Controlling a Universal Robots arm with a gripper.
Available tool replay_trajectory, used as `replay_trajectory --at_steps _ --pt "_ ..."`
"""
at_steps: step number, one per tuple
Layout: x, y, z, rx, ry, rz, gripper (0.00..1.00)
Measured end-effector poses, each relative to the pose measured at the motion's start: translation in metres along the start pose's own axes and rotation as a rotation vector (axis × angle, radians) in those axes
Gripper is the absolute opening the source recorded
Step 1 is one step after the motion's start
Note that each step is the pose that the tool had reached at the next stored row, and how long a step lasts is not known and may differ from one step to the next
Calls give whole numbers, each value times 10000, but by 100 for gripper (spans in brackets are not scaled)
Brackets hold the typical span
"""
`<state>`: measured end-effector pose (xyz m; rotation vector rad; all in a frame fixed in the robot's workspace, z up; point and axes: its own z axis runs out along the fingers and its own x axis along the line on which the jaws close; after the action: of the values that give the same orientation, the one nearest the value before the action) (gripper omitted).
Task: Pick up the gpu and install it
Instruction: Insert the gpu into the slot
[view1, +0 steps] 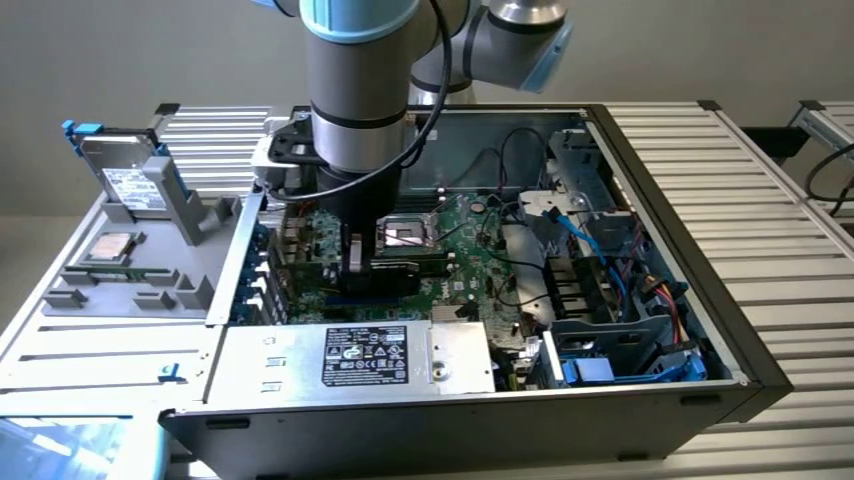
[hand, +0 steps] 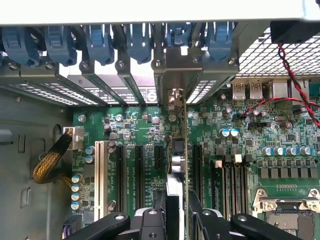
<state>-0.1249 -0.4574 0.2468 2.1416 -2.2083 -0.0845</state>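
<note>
My gripper (view1: 355, 262) reaches down into the open computer case (view1: 747, 330), over the large green motherboard (view1: 467, 255). It is shut on the gpu (view1: 408, 266), whose black cover shows beside the fingers. In the wrist view the gpu (hand: 184, 150) stands edge-on between my fingers (hand: 150, 220), a thin green card running from the gripper (hand: 175, 216) toward the case's rear wall. Its silver end bracket (hand: 176, 67) lines up with the row of slot openings there. The card's lower edge sits over the black expansion slots (hand: 160, 157); whether it is seated I cannot tell.
A silver power supply (view1: 380, 355) closes the near side of the case. Blue and black cables (view1: 601, 250) and drive bays fill the exterior view's right. The CPU socket (hand: 287, 205), red wires (hand: 287, 65), blue slot clips (hand: 100, 42) and a yellow braided cable (hand: 47, 162) surround the card. A hard drive sits outside.
</note>
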Motion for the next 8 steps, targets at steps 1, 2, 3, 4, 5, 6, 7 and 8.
replay_trajectory --at_steps 1,2,3,4,5,6,7,8 --pt "0 1 2 1 -1 1 28" --pt "0 0 3 1 -2 1 28" --pt "0 0 3 1 -2 1 28" --pt "0 0 3 1 -2 1 28" --pt "0 0 3 0 -1 1 28" --pt "0 0 4 -2 -1 1 28" --pt "0 0 5 -8 -2 0 28" --pt "0 0 5 -19 -1 0 28"
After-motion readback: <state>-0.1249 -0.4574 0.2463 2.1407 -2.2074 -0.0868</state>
